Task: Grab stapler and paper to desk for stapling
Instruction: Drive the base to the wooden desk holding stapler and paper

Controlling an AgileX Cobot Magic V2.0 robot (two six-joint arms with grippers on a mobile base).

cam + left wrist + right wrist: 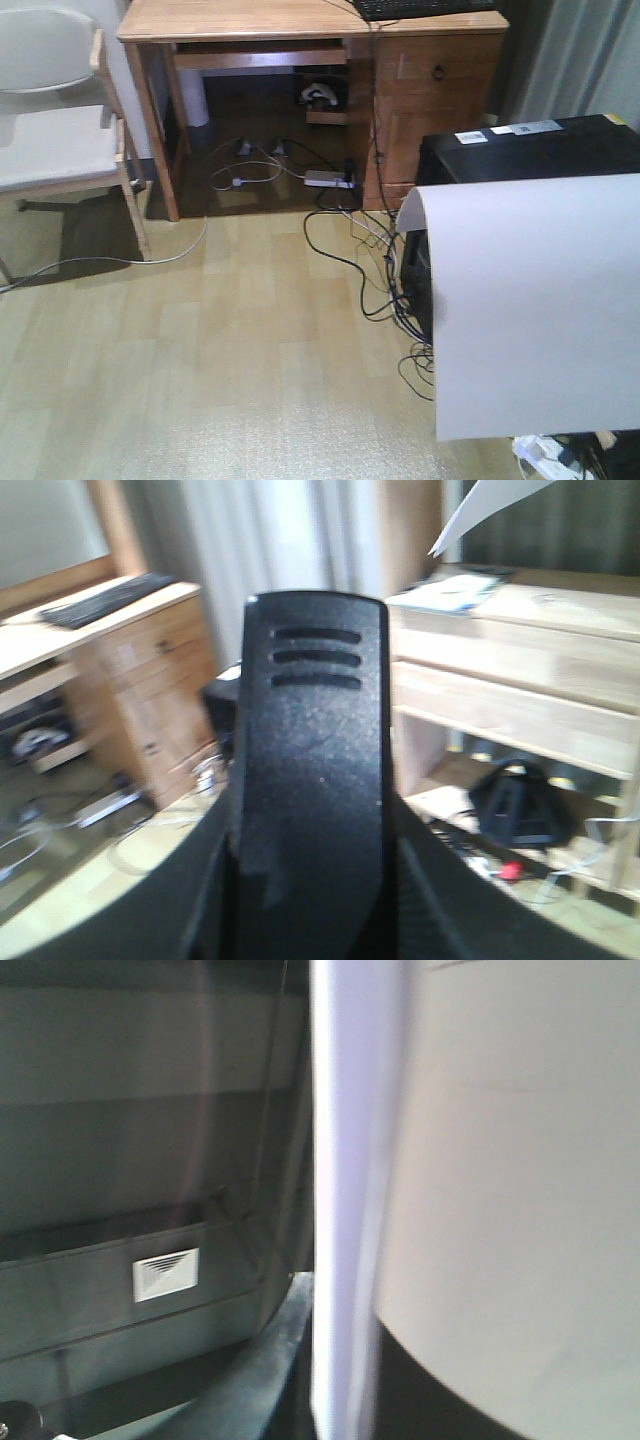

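Both loads are in the air and the desk [250,18] is well ahead across the floor, so I judge this to be the carry. The left gripper [312,910] is pinched on a black ribbed body that fills its wrist view. I take this for the stapler [312,760], though its orange patch is not in sight. The paper [530,300] hangs at the right of the front view, its upper left corner curling over, and it hides part of the black computer tower [520,150] behind it. I read the right gripper [350,1385] as clamped on the sheet's edge, since the sheet is up in the air, but its fingertips are hidden and blurred. To do this well I would drive straight and slowly, because the sheet blocks the lower right of my forward view and loose cables [380,290] lie on the floor that side. I would hold the 2 arms level so the sheet does not flap or crease. I would aim for the bare wood left of the keyboard [420,8], staying off the chair [50,140], lay the sheet flat first, then set the stapler just beside it.
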